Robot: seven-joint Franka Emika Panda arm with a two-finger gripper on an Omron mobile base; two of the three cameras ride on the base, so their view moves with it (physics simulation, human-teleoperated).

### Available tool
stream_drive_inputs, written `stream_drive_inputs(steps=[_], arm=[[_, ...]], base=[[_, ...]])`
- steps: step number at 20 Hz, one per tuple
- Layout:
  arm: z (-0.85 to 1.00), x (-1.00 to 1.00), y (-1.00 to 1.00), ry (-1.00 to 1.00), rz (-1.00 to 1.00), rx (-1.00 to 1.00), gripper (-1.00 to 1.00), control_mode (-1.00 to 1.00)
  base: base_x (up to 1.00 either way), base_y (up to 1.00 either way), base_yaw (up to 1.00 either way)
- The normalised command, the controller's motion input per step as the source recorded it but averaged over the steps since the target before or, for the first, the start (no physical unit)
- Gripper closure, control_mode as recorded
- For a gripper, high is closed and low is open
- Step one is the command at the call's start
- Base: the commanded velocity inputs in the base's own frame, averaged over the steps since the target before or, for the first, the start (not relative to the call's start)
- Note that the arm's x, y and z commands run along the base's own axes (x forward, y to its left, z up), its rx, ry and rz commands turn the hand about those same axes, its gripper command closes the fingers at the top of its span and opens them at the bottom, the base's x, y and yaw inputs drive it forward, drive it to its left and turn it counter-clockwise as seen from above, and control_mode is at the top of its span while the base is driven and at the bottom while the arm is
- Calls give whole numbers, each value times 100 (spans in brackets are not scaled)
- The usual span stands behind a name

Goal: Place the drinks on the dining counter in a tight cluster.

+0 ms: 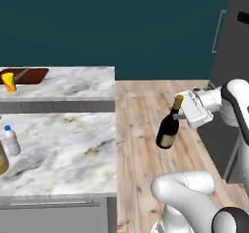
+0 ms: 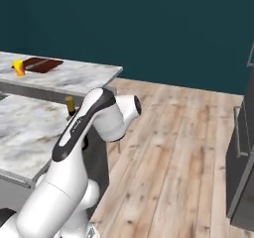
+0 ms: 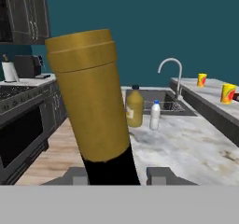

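Out over the wood floor (image 1: 146,130), just off the worktop's (image 1: 63,154) end, the gripper (image 1: 184,111) has its fingers shut on the wine bottle's (image 1: 168,128) neck, carrying it tilted. The hand view adds the amber bottle (image 3: 134,107) and water bottle (image 3: 155,115) standing close together on the worktop near the sink's tap (image 3: 170,73). Beyond the worktop, the dining counter (image 1: 73,81) carries a yellow cup (image 1: 8,81).

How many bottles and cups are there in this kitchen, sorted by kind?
Wine bottle, held in the pincer: 1
Amber bottle: 1
Water bottle: 1
Yellow cups: 2
Total: 5
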Motion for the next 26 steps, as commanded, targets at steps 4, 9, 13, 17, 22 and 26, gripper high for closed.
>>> stream_drive_inputs(steps=[4,9,13,17,22,26], arm=[[0,0,0,0,0,0,100,100],[0,0,0,0,0,0,100,100],[0,0,0,0,0,0,100,100],[0,0,0,0,0,0,100,100],[0,0,0,0,0,0,100,100],[0,0,0,0,0,0,100,100]], base=[[100,-78,42],[100,-62,57],[98,-80,59],[90,-82,60],[64,-87,59],[45,-86,60]])
